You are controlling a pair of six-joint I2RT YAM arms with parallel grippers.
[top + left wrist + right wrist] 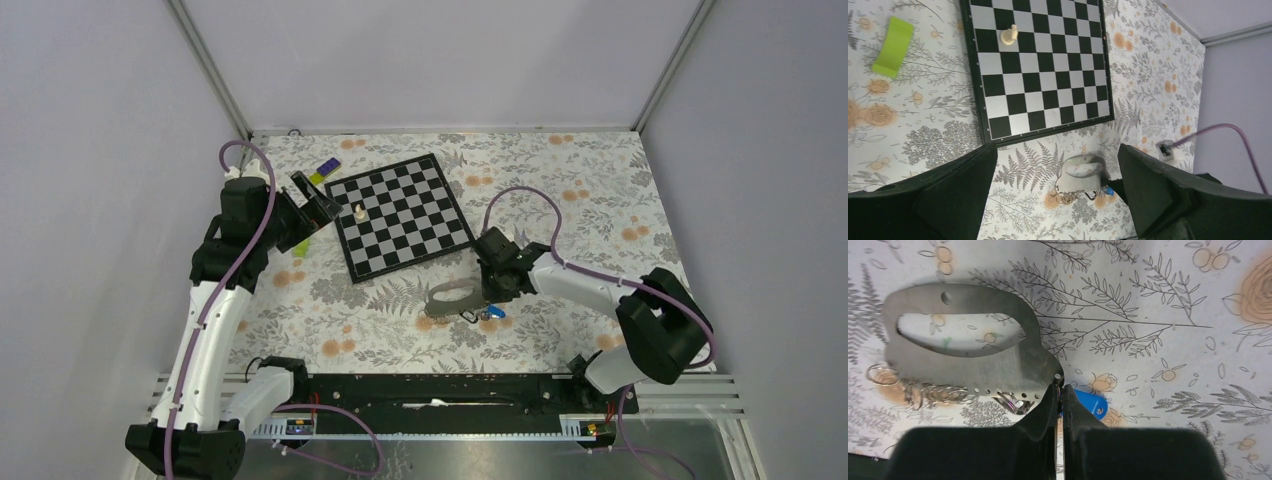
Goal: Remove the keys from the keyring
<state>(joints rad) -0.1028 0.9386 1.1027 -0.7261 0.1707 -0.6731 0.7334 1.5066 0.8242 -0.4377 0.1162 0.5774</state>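
Observation:
The keyring's blue tag (1089, 403) lies on the flowered cloth, just right of my right gripper (1060, 390). This gripper is shut, and a thin purplish sliver of ring shows pinched between its tips. A dark ring with small silvery bits (1017, 401) sits left of the fingers, under the edge of a grey metal piece (998, 367). I cannot make out separate keys. In the top view the tag (492, 314) lies at the right gripper (490, 300). My left gripper (315, 205) hangs open by the chessboard's left edge, far from the tag (1107, 190).
The grey metal piece (450, 298) has an oval opening and a row of small holes, with thin wire loops (940, 392) along its lower edge. A chessboard (400, 215) carries one white piece (357, 212). A green block (894, 46) lies left of the board.

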